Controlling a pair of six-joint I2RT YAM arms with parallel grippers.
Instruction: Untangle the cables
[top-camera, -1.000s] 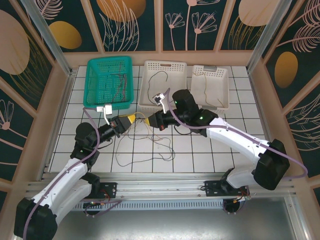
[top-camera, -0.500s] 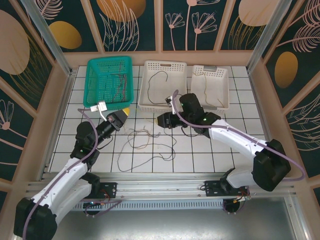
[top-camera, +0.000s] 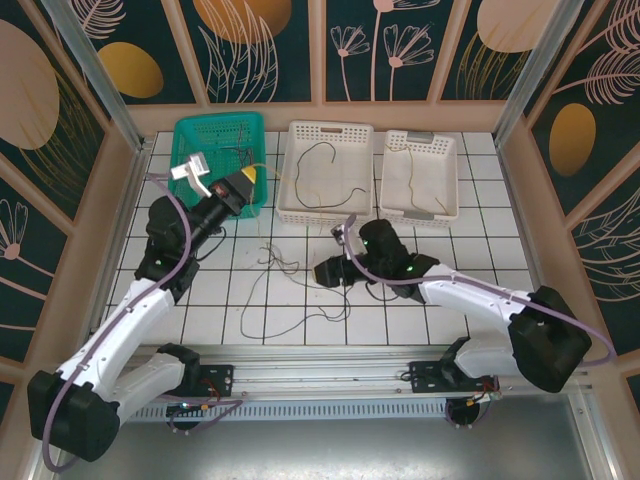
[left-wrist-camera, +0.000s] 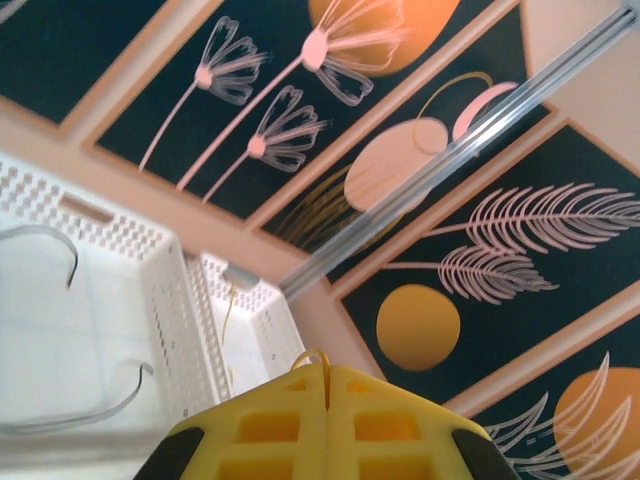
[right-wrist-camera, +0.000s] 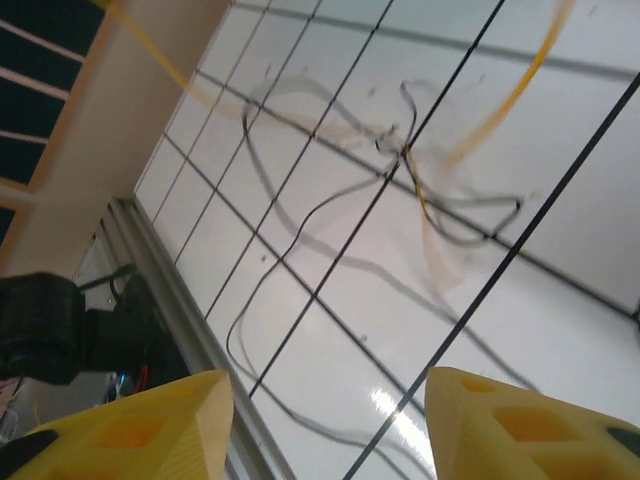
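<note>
The left fingers (left-wrist-camera: 312, 412), pressed together, pinch a yellow cable (left-wrist-camera: 303, 355) over the green basket (top-camera: 200, 150). The right fingers (top-camera: 323, 272) are spread, low over the bench (top-camera: 480, 250), just beside the tangled cables (top-camera: 285, 268) lying mid-bench.

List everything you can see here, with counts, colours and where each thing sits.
green basket: one, teal, far left, thin wires inside.
middle basket: one, white, far centre, dark wire inside.
right basket: one, white, far right, yellow-tan wire inside.
cables: one loose tangle, dark and yellow-tan, on the centre tiles.
table: one, white tiles.
left gripper: yellow fingers, shut on a yellow-tan cable, by the green basket.
right gripper: yellow fingers, open, above the tangle.
</note>
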